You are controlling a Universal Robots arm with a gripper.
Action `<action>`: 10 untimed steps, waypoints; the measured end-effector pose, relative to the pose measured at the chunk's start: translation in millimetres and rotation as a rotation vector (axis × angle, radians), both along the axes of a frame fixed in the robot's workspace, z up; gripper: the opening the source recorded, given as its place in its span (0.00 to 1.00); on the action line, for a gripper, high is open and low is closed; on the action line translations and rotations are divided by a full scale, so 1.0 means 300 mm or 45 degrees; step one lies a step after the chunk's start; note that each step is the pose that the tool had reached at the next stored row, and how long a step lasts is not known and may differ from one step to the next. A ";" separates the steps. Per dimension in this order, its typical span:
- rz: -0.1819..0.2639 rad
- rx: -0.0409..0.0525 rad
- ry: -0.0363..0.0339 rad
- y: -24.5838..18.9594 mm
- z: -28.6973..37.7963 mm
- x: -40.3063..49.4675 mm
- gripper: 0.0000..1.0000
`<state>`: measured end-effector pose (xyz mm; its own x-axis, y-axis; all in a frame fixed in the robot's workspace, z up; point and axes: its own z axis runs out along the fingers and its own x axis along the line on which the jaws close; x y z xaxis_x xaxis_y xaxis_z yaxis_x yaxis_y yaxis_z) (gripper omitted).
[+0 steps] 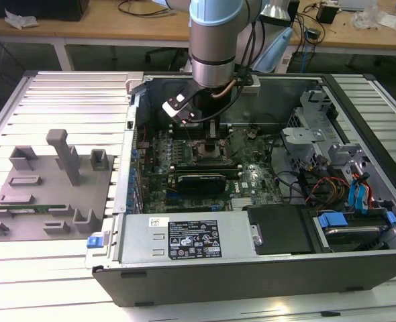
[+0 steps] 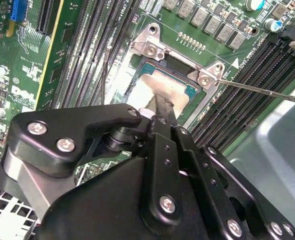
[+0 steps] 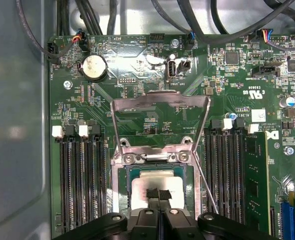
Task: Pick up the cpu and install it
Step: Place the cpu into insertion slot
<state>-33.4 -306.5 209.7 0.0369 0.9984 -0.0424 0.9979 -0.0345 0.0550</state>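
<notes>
The cpu is a small square chip with a silvery top, lying flat in the dark metal-framed socket on the motherboard. The socket's load plate stands tilted up behind it. My gripper comes straight down onto the middle of the cpu, its two black fingers pinched together on a small dark tab on the chip's top. In the second wrist view the cpu shows just beyond the gripper. In the exterior view the gripper reaches into the open computer case.
Black memory slots flank the socket on both sides. The thin socket lever sticks out beside it. A grey fixture outside the case on the exterior view's left holds a green memory stick. The power supply fills the case's front.
</notes>
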 end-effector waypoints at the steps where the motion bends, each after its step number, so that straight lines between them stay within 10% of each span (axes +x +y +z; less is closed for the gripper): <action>1: 0.000 0.000 0.0000 0.000 0.000 0.000 0.11; 10: -0.014 0.000 0.0035 0.000 0.000 0.006 0.11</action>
<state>-31.6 -306.5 209.6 0.0476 0.9979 -0.0429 0.9976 -0.0453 0.0523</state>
